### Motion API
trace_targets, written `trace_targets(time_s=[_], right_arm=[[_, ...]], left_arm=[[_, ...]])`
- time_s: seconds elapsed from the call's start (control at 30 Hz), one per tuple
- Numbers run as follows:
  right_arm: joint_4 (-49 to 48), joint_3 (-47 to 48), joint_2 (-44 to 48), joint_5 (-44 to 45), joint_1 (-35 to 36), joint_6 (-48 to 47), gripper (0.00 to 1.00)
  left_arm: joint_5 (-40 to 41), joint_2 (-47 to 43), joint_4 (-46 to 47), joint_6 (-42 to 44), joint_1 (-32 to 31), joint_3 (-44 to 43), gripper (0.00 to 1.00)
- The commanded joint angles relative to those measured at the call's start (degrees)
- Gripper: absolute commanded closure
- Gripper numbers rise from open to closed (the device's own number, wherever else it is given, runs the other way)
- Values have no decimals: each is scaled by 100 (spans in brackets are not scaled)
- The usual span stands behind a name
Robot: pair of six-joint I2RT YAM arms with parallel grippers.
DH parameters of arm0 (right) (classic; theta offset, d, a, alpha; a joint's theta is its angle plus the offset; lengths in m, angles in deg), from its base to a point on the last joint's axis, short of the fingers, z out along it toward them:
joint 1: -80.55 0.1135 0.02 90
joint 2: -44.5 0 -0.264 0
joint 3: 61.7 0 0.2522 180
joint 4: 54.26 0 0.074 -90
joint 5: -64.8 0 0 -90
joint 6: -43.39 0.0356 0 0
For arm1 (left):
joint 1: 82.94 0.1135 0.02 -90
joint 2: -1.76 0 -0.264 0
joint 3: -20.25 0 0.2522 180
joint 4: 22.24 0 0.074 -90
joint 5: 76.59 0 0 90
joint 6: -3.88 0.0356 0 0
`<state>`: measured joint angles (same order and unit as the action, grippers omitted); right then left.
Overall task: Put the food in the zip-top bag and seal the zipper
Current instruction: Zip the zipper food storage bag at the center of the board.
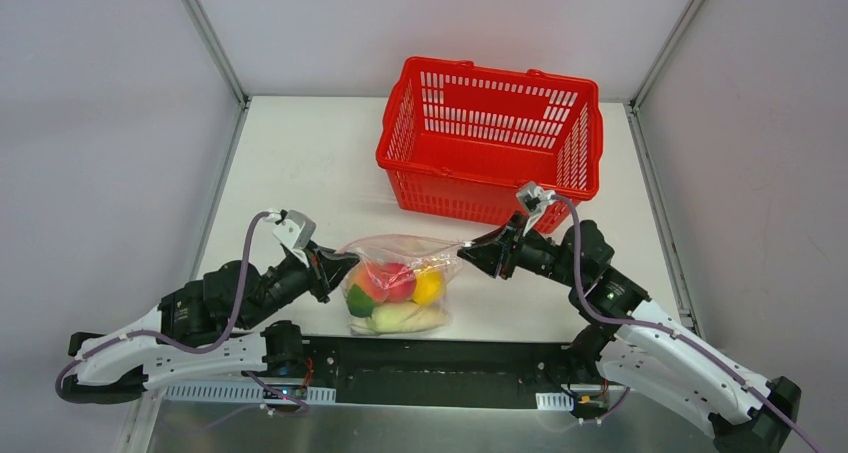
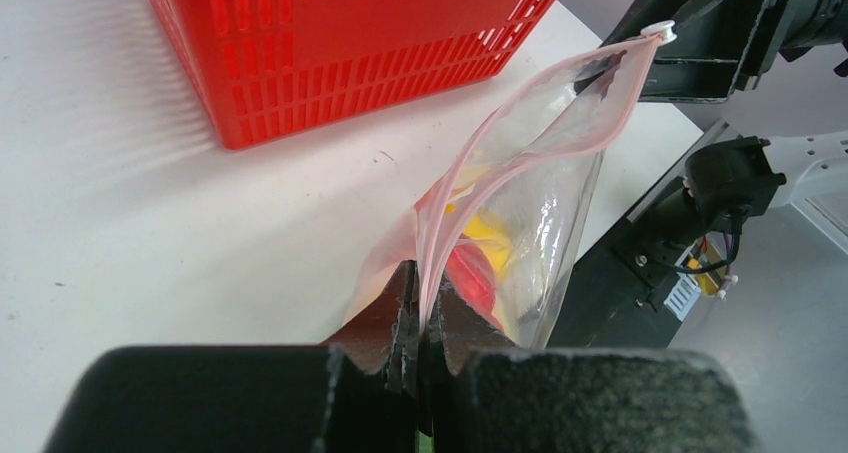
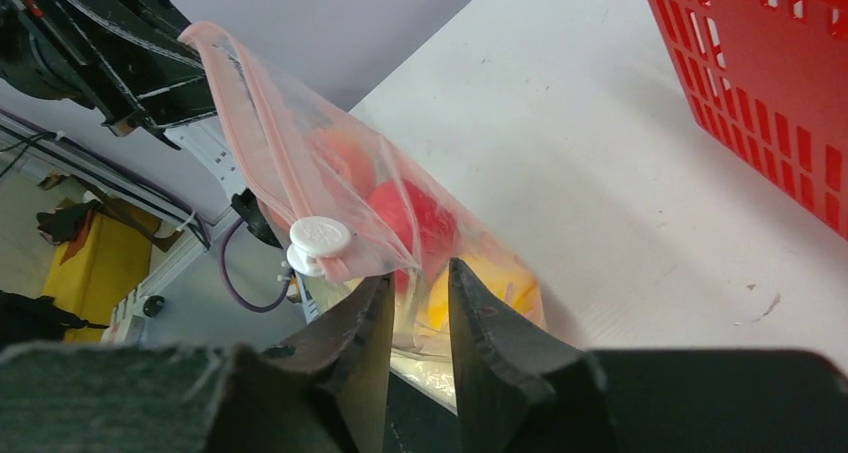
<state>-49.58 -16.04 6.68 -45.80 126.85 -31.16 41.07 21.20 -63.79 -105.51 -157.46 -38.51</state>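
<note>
I am looking down on the white table (image 1: 300, 163), where the red basket (image 1: 490, 138) is standing toward the far side. Both arms are reaching in from the side of the table opposite the basket. Between them, the bag (image 1: 400, 273) is hanging stretched out just in front of the basket's near left corner, apart from it, with its bottom sagging onto the table. The left gripper (image 2: 420, 283) is sitting at the end of the bag farther from the basket. Its jaws are pressing tight on the bag's top edge, with the plastic pinched between the pads. The right gripper (image 3: 418, 273) is waiting at the end nearer the basket, just below the basket's near wall. Its jaws are standing slightly apart with a clear gap and are clamping nothing. The zipper (image 3: 255, 123) is running as a pink strip along the top of the bag, roughly parallel to the basket's near wall. I cannot tell whether it is pressed shut along its whole length. The food is lying inside the bag, all of it clear of the basket. A white radish (image 1: 405, 318) is resting along the bottom, with a red ball (image 1: 398, 281), a peach ball (image 1: 366, 285), a yellow ball (image 1: 428, 286) and a green piece (image 1: 358, 303) above it. The small white slider (image 3: 320, 238) is sitting at the basket-side end of the zipper, just beside the right gripper's fingertips.
</note>
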Motion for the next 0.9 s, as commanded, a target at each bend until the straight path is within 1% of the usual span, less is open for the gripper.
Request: trace_targets(time_s=[0.0, 0.07, 0.17, 0.27, 0.33, 0.37, 0.47, 0.6, 0.7, 0.87], right_arm=[[-116, 54, 35, 125, -18, -492, 70], [-172, 31, -12, -22, -22, -912, 67], [-323, -26, -41, -207, -22, -1717, 58], [-760, -255, 39, -447, -23, -2553, 54], [-1201, -443, 78, -795, -20, -2930, 48], [-1262, -450, 46, -996, -20, -3090, 47], [-1112, -242, -211, -1387, -17, -3306, 38], [-1262, -181, -515, -1526, -21, -3530, 36], [-1514, -219, -525, -1681, -24, -3557, 37], [-1625, -190, -401, -1730, -21, -3579, 38]], left_arm=[[-160, -141, 434, 129, 38, -57, 100], [-203, -198, 390, 190, 43, -49, 100], [-179, -242, 255, 242, 39, -75, 100], [-202, -303, 257, 241, 43, -74, 100], [-189, -310, 330, 254, 41, -41, 100], [-146, -291, 336, 248, 36, -43, 100], [-71, -170, 259, 239, 37, -93, 100], [-36, -73, 187, 217, 42, -145, 100], [74, -133, 210, 184, 43, -67, 100], [96, -333, 243, 155, 36, 66, 100]])
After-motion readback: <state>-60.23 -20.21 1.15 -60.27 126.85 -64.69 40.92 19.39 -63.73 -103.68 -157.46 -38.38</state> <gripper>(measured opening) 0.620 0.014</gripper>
